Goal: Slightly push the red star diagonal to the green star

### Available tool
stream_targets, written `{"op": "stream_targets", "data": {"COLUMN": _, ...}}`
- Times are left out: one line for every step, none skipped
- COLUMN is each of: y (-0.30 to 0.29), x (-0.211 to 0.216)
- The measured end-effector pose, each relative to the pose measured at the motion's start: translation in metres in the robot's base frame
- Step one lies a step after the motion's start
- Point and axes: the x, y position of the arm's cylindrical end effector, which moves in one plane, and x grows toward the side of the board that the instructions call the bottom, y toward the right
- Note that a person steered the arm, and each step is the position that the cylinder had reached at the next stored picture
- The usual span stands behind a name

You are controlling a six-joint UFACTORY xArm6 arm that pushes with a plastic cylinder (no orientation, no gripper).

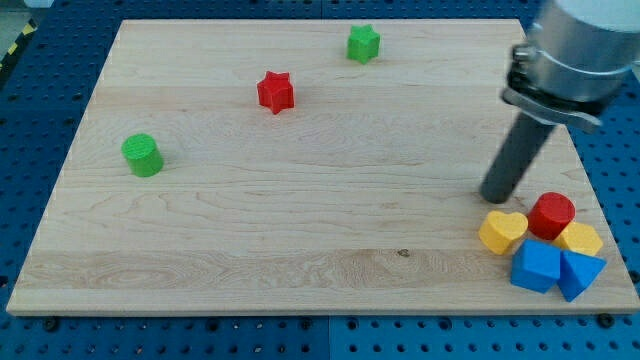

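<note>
The red star (275,92) lies on the wooden board (300,230) in the upper middle. The green star (363,43) lies up and to the right of it, near the view's top edge, with a gap between them. My tip (494,197) rests on the board at the right side, far right of and below both stars. It stands just up and left of a cluster of blocks.
A green cylinder (142,155) stands at the left. At the bottom right lie a yellow heart (502,231), a red cylinder (551,214), a yellow block (581,239), a blue cube (537,266) and a blue wedge-like block (580,273).
</note>
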Motion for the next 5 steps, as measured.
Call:
{"op": "stream_targets", "data": {"y": -0.065, "x": -0.019}}
{"op": "stream_targets", "data": {"y": -0.128, "x": -0.033}}
{"op": "stream_targets", "data": {"y": -0.187, "x": -0.06}}
{"op": "stream_targets", "data": {"y": -0.221, "x": -0.099}}
{"op": "stream_targets", "data": {"y": -0.247, "x": -0.138}}
